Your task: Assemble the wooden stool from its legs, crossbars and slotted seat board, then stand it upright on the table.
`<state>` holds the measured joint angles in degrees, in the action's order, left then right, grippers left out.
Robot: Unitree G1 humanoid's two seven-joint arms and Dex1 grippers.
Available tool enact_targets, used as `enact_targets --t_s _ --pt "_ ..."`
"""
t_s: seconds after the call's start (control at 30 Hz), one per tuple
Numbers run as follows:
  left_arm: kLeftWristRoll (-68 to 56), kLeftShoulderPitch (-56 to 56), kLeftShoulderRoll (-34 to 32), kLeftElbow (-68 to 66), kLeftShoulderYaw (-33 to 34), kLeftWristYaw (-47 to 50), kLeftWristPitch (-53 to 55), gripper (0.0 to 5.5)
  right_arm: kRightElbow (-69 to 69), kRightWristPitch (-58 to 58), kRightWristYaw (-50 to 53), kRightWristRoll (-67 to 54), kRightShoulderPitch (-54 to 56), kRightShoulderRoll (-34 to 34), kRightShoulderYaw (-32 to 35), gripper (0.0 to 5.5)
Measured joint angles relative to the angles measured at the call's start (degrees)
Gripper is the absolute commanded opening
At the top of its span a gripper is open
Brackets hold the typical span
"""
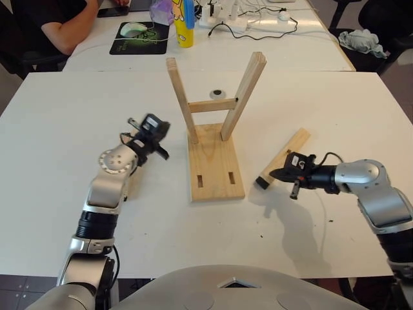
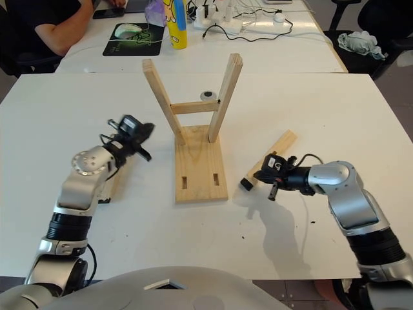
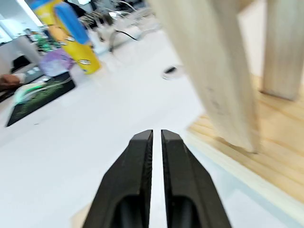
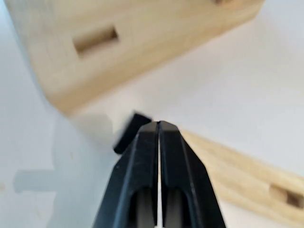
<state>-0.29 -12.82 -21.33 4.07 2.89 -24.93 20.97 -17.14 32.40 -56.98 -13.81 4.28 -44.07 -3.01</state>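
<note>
Left eye view placed the two arms nearest, one on each side of the white table (image 1: pixel 58 213). The left gripper (image 1: pixel 153 134) hung above the tabletop to the left of the seat board (image 1: pixel 216 169), apart from it, its fingers drawn together with only a sliver between them and nothing held. Beside that arm a wooden piece (image 2: pixel 111 185) lay flat. The right gripper (image 1: pixel 274 173) sat over the near end of a loose leg (image 1: pixel 288 152) lying flat on the table to the right of the board. Its fingers were pressed together and empty, and whether they touched the wood I could not tell. A black cap (image 1: pixel 262 183) marked that leg's near tip, just beside the fingertips.

The seat board lay flat in the middle, with two open slots (image 1: pixel 200 181) at its near end. From its far end rose the left-hand leg (image 1: pixel 181 97) and the right-hand leg (image 1: pixel 245 93), spreading apart toward the top and joined by a crossbar (image 1: pixel 211 106). Behind the crossbar a small round object (image 1: pixel 217 94) rested on the table. Farther off, on a second table (image 1: pixel 290 55), stood a yellow bottle (image 1: pixel 184 26) beside a dark mouse pad (image 1: pixel 139 40), with white cables (image 1: pixel 258 22) to the right.
</note>
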Motion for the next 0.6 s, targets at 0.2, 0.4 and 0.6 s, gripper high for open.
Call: enact_targets --t_s 0.2,0.4,0.6 --pt "0.28 2.34 -7.25 -2.32 5.45 0.41 2.60 1.69 -4.20 5.54 3.65 -6.94 0.07 2.92 4.52 0.00" --pt "2.21 2.41 -12.42 -11.95 5.20 -0.90 2.67 2.52 -3.89 5.60 6.28 -6.59 -1.74 2.82 4.49 0.00" --pt "0.83 3.76 -12.75 -14.82 4.06 -4.63 5.87 2.95 -1.84 4.12 9.05 -4.63 -1.66 3.62 3.03 0.00"
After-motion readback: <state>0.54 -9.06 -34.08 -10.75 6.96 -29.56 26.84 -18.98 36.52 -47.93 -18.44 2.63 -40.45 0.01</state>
